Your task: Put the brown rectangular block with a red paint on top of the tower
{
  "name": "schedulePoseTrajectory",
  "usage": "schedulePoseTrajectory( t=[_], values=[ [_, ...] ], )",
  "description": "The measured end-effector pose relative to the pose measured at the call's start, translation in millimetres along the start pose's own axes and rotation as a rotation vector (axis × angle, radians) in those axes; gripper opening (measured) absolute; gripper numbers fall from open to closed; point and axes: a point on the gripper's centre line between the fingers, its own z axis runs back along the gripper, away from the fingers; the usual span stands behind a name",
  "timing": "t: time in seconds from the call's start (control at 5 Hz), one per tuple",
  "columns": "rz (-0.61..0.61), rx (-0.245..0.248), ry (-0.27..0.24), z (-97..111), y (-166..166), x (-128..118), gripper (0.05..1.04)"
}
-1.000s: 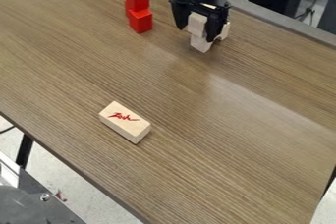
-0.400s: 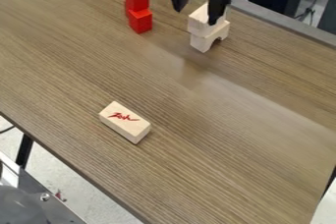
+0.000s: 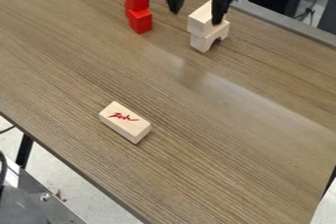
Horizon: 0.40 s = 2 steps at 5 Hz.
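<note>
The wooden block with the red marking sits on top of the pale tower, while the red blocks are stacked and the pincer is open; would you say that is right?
Not quite: the camera view shows the wooden block with the red marking lying on the table, apart from the pale tower. The red blocks are indeed stacked and the pincer is open.

Red scrawl [image 3: 123, 117] on block [image 3: 136, 133]; illegible

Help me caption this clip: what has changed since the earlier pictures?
The gripper has let go of the upper pale block and risen, its fingers apart. The pale tower, red blocks and block with red paint stayed as they were.
</note>
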Motion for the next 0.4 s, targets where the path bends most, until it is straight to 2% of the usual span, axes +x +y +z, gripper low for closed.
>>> schedulePoseTrajectory(
  t=[0.4],
  values=[
    [0.313, 0.167, -0.091, 10, -8, -40, 1.000]
  ],
)
